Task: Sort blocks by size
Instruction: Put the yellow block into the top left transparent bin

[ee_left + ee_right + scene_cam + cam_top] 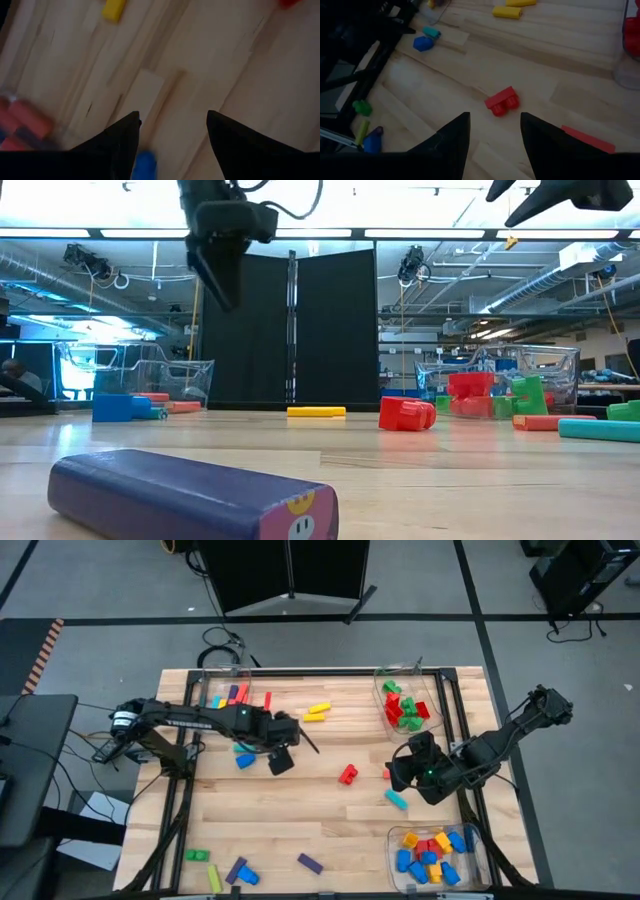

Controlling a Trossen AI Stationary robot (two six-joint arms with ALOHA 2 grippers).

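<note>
Midway, blocks (347, 774) are being sorted: bins (432, 854) are being filled, many are being left scattered on the bench (300, 820), both grippers' (280, 758) (400, 775) jaws being held spread, empty.

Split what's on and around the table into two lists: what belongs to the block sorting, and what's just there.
Job:
- loose blocks: red brick, yellow bars, teal bar, purple bar
- sorted blocks in the near right bin
- left gripper, right gripper, both open

Just there:
- black panel
- cables
</note>
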